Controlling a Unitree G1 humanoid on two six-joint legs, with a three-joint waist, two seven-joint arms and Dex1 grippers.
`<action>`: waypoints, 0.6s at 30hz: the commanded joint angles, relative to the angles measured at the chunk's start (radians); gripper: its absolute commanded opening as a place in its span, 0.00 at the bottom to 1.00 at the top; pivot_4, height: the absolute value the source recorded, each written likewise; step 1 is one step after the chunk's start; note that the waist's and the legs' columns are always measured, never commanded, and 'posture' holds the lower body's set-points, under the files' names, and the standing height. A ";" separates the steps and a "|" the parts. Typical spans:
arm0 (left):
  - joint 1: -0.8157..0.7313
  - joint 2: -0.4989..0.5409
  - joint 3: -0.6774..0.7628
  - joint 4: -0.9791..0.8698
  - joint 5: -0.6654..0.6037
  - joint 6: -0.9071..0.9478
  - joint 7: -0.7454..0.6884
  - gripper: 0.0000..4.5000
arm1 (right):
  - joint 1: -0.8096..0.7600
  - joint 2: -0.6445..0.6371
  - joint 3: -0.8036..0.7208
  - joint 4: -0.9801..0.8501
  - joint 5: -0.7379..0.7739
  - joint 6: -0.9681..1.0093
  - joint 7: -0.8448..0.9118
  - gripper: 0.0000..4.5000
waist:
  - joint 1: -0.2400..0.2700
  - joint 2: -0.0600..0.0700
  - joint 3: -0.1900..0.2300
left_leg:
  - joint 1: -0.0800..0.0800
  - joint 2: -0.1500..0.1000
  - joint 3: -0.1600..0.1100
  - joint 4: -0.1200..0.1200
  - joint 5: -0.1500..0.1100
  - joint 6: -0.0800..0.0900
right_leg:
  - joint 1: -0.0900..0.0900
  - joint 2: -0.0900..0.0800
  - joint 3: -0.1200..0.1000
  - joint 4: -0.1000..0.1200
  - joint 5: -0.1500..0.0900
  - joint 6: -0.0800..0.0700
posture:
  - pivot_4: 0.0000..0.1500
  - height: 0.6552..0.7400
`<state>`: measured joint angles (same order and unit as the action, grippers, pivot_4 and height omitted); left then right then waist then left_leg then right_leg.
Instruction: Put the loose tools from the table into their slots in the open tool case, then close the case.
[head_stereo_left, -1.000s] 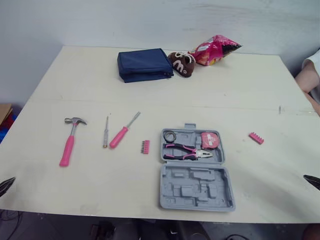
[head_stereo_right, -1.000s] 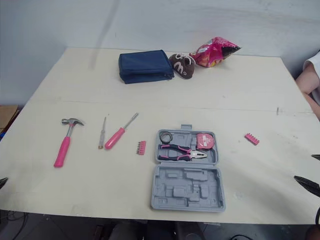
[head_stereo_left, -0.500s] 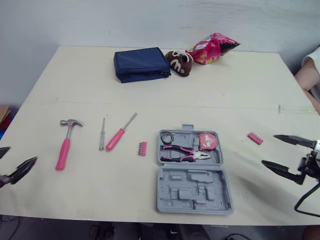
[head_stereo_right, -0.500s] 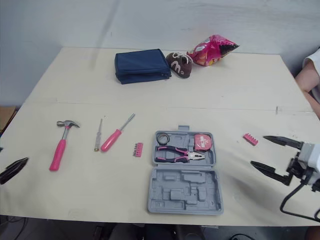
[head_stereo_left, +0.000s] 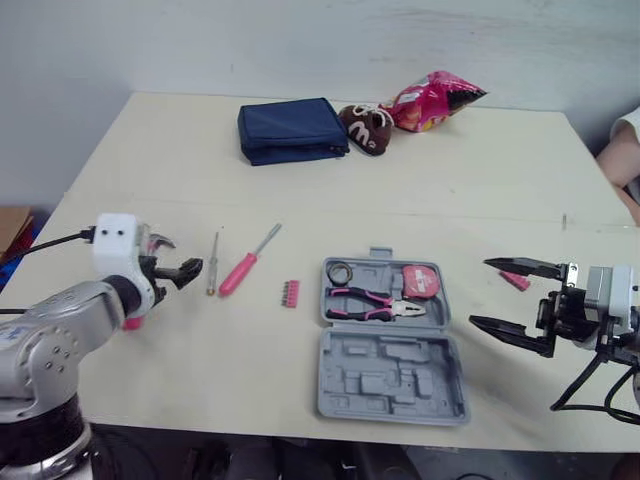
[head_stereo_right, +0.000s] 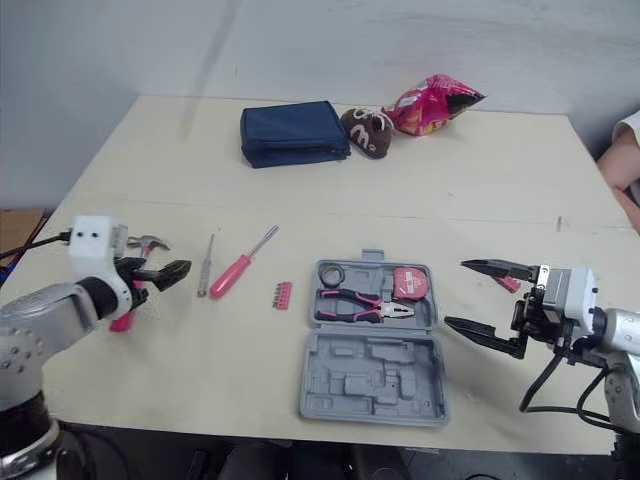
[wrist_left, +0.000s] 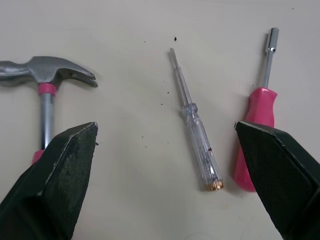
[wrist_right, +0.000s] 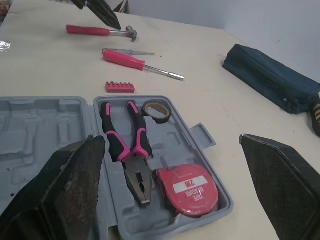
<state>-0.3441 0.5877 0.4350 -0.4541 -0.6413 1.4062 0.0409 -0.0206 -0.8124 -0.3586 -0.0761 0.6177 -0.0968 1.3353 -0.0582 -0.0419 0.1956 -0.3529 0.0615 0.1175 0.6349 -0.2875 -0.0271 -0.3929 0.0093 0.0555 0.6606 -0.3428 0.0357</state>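
The grey tool case (head_stereo_left: 392, 375) lies open near the table's front, with pink-handled pliers (head_stereo_left: 375, 303), a red tape measure (head_stereo_left: 420, 281) and a tape roll (head_stereo_left: 341, 272) in its far half. Left of it lie a pink bit holder (head_stereo_left: 290, 293), a pink screwdriver (head_stereo_left: 245, 265), a clear tester screwdriver (head_stereo_left: 212, 265) and a hammer (wrist_left: 50, 72). My left gripper (head_stereo_left: 183, 271) hovers open beside the hammer head, partly hiding the hammer. My right gripper (head_stereo_left: 480, 293) is open just right of the case. A second pink bit strip (head_stereo_left: 517, 281) lies on the table, partly hidden by its raised fingers.
At the table's back sit a navy pouch (head_stereo_left: 290, 128), a brown plush toy (head_stereo_left: 367, 125) and a pink snack bag (head_stereo_left: 432, 98). A person's arm (head_stereo_left: 622, 150) shows at the right edge. The table's front edge runs close below the case.
Both arms have come in from the table's sides. The left gripper now hovers by the hammer head; the right gripper has moved left toward the case. No tool has moved.
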 joint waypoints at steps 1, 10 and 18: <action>-0.066 -0.032 -0.059 0.055 0.081 -0.033 0.034 0.99 | 0.013 0.013 -0.026 -0.057 0.021 0.006 -0.026 1.00 | 0.005 0.000 0.000 | 0.000 0.000 0.000 0.000 0.000 0.000 | 0.000 0.000 0.000 0.000 0.000 0.000 | 1.00 1.00; -0.113 -0.081 -0.205 0.187 0.196 -0.110 -0.003 0.99 | 0.053 0.046 -0.042 -0.125 0.022 -0.004 -0.071 1.00 | 0.005 -0.001 0.000 | -0.001 0.000 0.001 0.001 0.000 0.000 | 0.000 0.000 0.000 0.000 0.000 0.000 | 1.00 1.00; -0.086 -0.135 -0.218 0.196 0.262 -0.107 0.004 0.99 | 0.059 0.065 -0.030 -0.187 0.049 0.009 -0.092 1.00 | 0.007 -0.001 0.000 | 0.000 0.000 0.000 0.002 0.001 0.000 | 0.001 -0.001 0.000 0.001 0.000 0.001 | 1.00 1.00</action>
<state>-0.4473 0.4563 0.2216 -0.2607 -0.4011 1.2906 0.0439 0.0390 -0.7511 -0.3644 -0.2162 0.6294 -0.0860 1.2515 -0.0510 -0.0425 0.1958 -0.3528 0.0610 0.1178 0.6365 -0.2868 -0.0270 -0.3921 0.0087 0.0559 0.6618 -0.3425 0.0362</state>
